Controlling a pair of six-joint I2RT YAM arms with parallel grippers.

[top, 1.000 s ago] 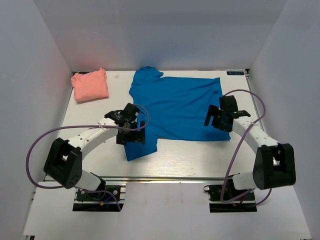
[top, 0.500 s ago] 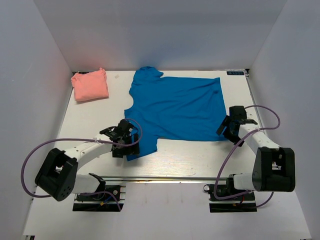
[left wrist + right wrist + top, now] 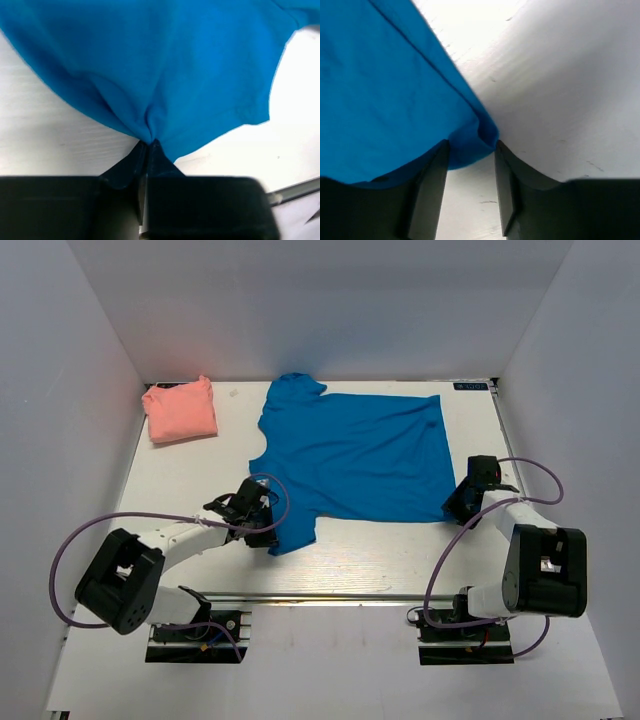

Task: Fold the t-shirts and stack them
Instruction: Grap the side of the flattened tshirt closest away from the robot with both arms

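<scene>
Items before you, each placed against the blue t-shirt [image 3: 350, 455]:

1. Table [image 3: 370, 560]: white, pale wood-grain top, lying under the shirt and showing on all sides of it.
2. Walls [image 3: 320, 310]: plain white panels closing in the space behind, left and right of the shirt.
3. Blue t-shirt: spread flat mid-table, collar to the left, hem to the right.
4. Pink t-shirt [image 3: 181, 412]: a small folded square, left of the blue shirt's far sleeve and apart from it.
5. Left gripper [image 3: 268, 532]: at the shirt's near sleeve, fingers pressed together and pinching a pucker of blue cloth.
6. Right gripper [image 3: 458, 508]: at the shirt's near hem corner. Its fingers [image 3: 432, 185] stand apart with that corner bunched between them; you cannot tell whether they grip it.
7. Purple cables [image 3: 70, 540]: looping off each arm, nearer than the shirt.
8. Dark label [image 3: 470, 386]: just beyond the shirt's far hem corner.
</scene>
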